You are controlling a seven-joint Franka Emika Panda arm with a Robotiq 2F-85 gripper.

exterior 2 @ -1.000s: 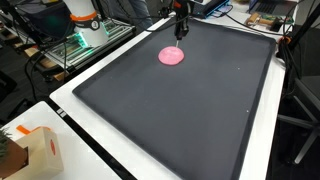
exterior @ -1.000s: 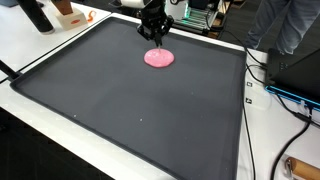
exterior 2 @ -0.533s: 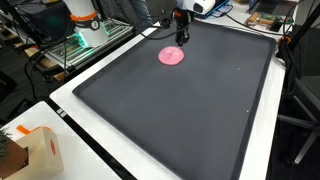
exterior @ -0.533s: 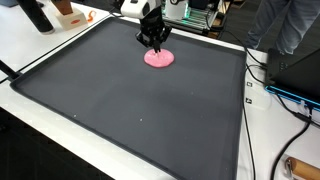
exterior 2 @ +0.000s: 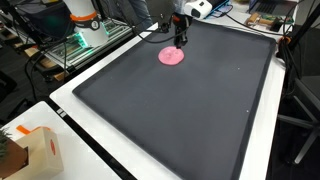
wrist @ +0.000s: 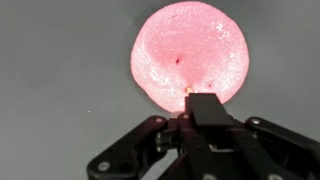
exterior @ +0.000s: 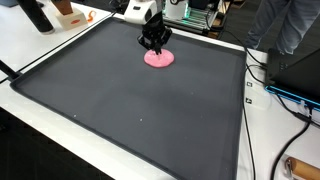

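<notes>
- While the white worktop [exterior: 40, 48] is carrying everything here, a black mat [exterior: 130, 110] with a low raised rim is covering most of it, in both exterior views.
- A cardboard box [exterior 2: 30, 150] is sitting off the mat at a near corner in an exterior view, well apart from the work, and cables [exterior: 272, 75] are trailing along one side of the mat.
- The arm [exterior: 140, 8] is reaching in over the mat's far edge, its white wrist [exterior 2: 200, 8] leaning over and its black end pointing steeply down at the mat.
- The pink disc [exterior: 159, 58] is lying flat on the mat near that far edge, well away from the box; it is round, so it is offering no long axis to line up with.
- In the wrist view the pink disc [wrist: 190, 55] is lying straight ahead of the jaws, with its near edge just under their tips, and in an exterior view it [exterior 2: 172, 56] is lying just beside and below them.
- The jaws are appearing pressed together with a thin, pale stick between them, hanging low over the rim of the disc; whether they are touching it is hard to tell.
</notes>
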